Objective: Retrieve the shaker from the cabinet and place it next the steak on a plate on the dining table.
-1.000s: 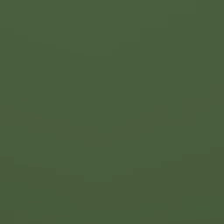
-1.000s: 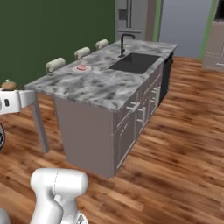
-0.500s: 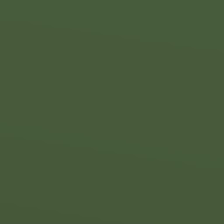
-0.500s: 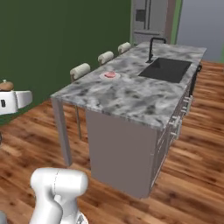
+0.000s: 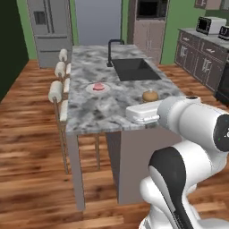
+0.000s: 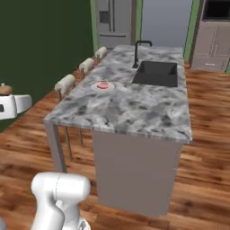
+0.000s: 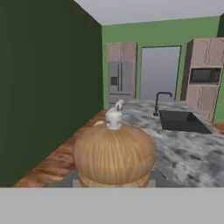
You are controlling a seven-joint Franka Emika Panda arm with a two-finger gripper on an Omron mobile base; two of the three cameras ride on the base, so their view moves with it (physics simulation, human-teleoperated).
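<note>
Hand view has the pincer (image 7: 113,181) pinching the shaker (image 7: 113,154); carry it upright, lowering beside the steak (image 5: 98,86) on the plate (image 5: 91,90).

Soft, even light is filling the room, with no visible lamp and no glare. The dining table (image 5: 107,109) is casting only a faint shade onto the floor beneath its overhang. To the left of the table, the dark green wall (image 6: 40,49) is staying flat and dim. Everything is looking slightly soft and pixelated, and close up, the shaker (image 7: 113,156) is blurring.
</note>
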